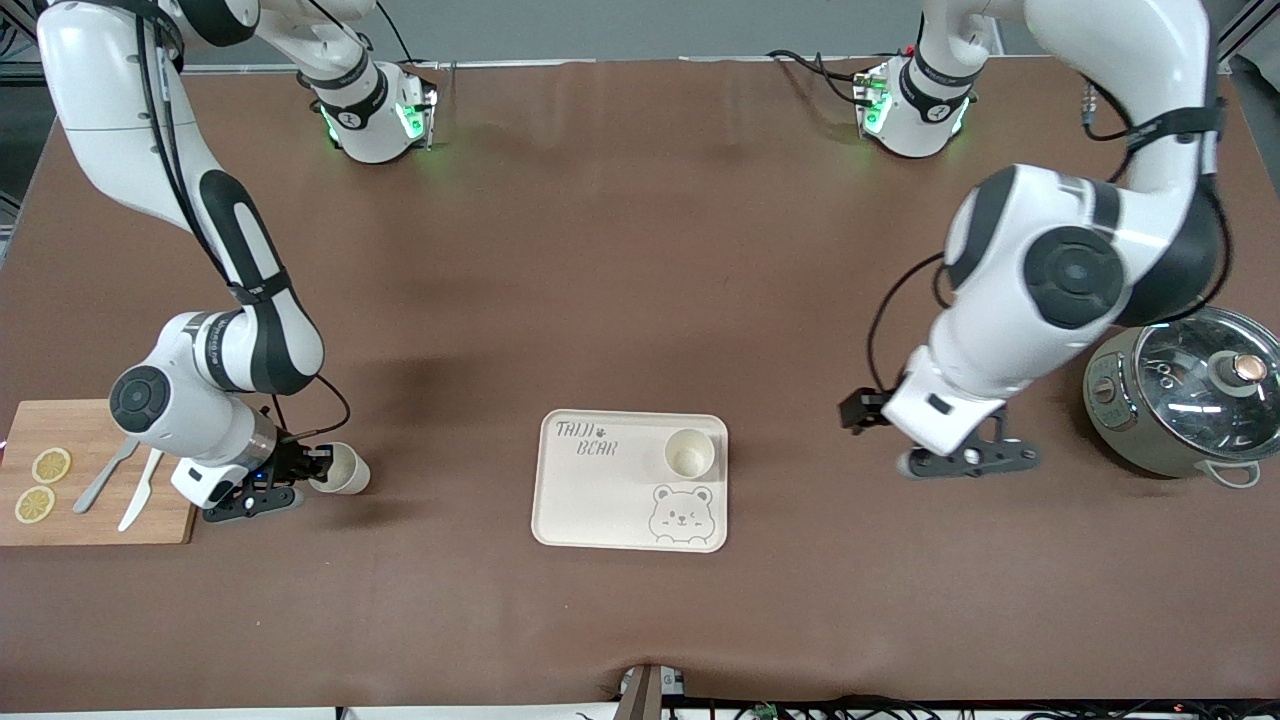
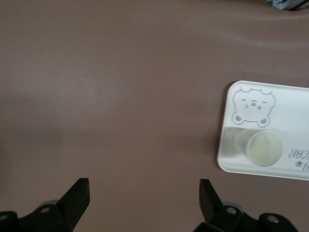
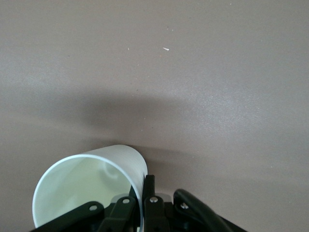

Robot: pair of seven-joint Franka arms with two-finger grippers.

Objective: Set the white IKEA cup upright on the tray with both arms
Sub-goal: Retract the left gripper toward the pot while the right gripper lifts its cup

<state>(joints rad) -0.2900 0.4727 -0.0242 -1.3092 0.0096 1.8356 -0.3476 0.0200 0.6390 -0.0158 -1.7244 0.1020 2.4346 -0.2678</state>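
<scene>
We see a matt brown table cover (image 1: 620,280), smooth matt cream tray (image 1: 600,500), pale wood cutting board (image 1: 100,525), pot (image 1: 1180,405) w/ brushed metal body & glossy glass lid, glossy white plastic arm shells.

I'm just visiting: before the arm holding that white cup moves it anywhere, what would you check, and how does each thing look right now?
1. Right pincer shut on the white plastic cup by its rim: ok.
2. Held cup upright: ok, it stands mouth up by the wooden cutting board.
3. Cream rectangular bear-face tray has bare room: ok.
4. Other white cup stands upright on the tray near one corner: ok.
5. Left pincer open, off the tray toward the steel pot: ok.
6. Grip firm enough for a lift: cannot tell.
</scene>
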